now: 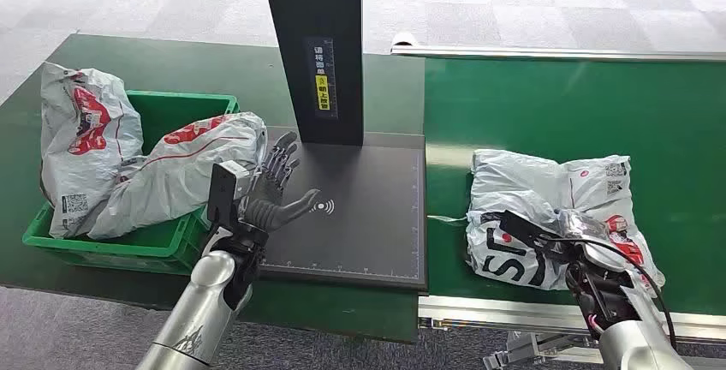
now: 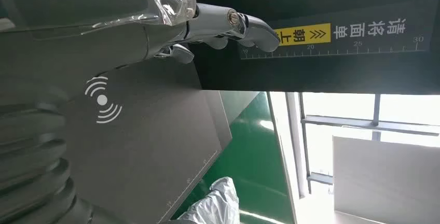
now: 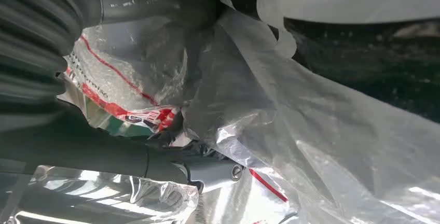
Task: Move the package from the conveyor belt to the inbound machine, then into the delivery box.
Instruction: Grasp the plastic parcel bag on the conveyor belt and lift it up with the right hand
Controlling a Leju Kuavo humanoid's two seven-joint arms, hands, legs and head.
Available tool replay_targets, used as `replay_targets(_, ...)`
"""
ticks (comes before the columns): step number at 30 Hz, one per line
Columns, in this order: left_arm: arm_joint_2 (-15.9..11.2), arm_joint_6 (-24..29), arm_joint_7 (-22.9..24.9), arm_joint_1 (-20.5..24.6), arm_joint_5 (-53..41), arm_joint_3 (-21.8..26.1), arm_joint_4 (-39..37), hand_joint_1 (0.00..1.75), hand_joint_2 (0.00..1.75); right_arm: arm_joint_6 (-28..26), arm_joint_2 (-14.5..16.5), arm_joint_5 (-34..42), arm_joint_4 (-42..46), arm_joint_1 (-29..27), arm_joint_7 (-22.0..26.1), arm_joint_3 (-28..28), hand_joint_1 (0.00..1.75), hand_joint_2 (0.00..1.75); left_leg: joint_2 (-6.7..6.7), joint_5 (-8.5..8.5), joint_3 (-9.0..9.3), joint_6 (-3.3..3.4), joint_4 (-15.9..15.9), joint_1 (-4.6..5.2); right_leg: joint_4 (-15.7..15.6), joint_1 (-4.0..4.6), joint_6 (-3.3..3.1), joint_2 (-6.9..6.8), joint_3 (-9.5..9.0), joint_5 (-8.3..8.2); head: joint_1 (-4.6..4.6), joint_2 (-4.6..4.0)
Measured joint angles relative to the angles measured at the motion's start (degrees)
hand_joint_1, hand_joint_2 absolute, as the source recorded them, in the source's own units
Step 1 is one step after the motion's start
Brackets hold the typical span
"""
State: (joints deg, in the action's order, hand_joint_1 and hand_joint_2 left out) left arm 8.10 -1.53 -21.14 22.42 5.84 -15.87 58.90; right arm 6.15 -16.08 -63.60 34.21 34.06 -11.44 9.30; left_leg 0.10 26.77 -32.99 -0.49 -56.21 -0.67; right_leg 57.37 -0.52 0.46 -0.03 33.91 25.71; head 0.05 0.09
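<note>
A dark green worktop (image 1: 171, 66) carries a green delivery box (image 1: 163, 246) at its left edge, with two grey packages (image 1: 175, 173) in it. Just beside the box, toward the right edge, lies the black inbound machine (image 1: 368, 216) with its upright post. The green conveyor belt (image 1: 556, 104) adjoins it, with a grey package (image 1: 531, 207) near its front edge.

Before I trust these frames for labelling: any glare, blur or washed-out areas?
Head view: evenly lit and sharp. Left wrist view: window blown out white, left hand close and soft. Right wrist view: glare on the package plastic, right hand dim.
</note>
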Motion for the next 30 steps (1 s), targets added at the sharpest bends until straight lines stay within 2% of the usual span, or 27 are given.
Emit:
replay_targets(9, 0.01, 0.01, 0.04, 0.0, 0.0, 0.0, -0.16, 0.0, 1.75, 4.17, 0.01, 2.3, -0.13, 0.0, 5.26, -0.45, 1.75, 1.75, 0.01, 0.0, 0.05, 0.0, 0.0, -0.01, 0.0, 0.0, 0.0, 0.0, -0.03, 0.0, 0.01, 0.0)
replay_targets(14, 0.02, 0.09, 0.04, -0.01, -0.04, 0.0, -0.22, 0.0, 1.75, 3.88, 0.02, 3.92, 0.11, -0.26, 8.91, -0.43, 1.75, 1.75, 0.01, 0.0, 0.04, 0.0, 0.0, -0.01, 0.0, 0.01, 0.0, 0.0, -0.06, 0.0, 0.01, 0.0)
replay_targets(17, -0.02, 0.81, -0.23, -0.25, -0.43, 0.07, 0.01, 0.0, 1.75, 0.12, 0.55, 5.75, 1.89, -1.14, 12.06, -0.43, 1.75, 1.75, 0.07, 0.0, 0.03, 0.0, 0.01, -0.01, 0.0, 0.01, 0.0, 0.02, -0.05, 0.0, 0.0, 0.0)
replay_targets(20, -0.07, 3.32, -1.42, -0.95, -1.92, 0.17, 0.98, 0.0, 1.75, -7.03, 1.86, 8.76, 5.53, -2.14, 14.28, -1.01, 1.75, 1.75, 0.1, 0.0, 0.02, 0.0, 0.01, -0.01, 0.01, 0.01, 0.0, 0.03, -0.02, 0.0, -0.01, 0.0)
replay_targets(26, 0.02, 10.75, -4.81, -2.23, -5.35, 0.58, 3.8, 0.0, 1.75, -19.14, 4.63, 15.96, 15.6, -3.13, 19.76, -4.29, 1.75, 1.75, 0.06, 0.0, 0.02, -0.01, 0.02, -0.02, 0.01, 0.02, -0.01, 0.02, -0.01, 0.0, -0.01, 0.0)
replay_targets(30, 0.04, 12.47, -6.95, -2.59, -4.08, 0.87, 5.52, 0.0, 1.75, -25.18, 5.94, 19.7, 22.28, -4.65, 24.9, -5.94, 1.75, 1.75, 0.03, 0.0, 0.01, 0.0, 0.02, -0.01, 0.01, 0.01, 0.0, 0.02, -0.01, 0.0, -0.01, 0.0)
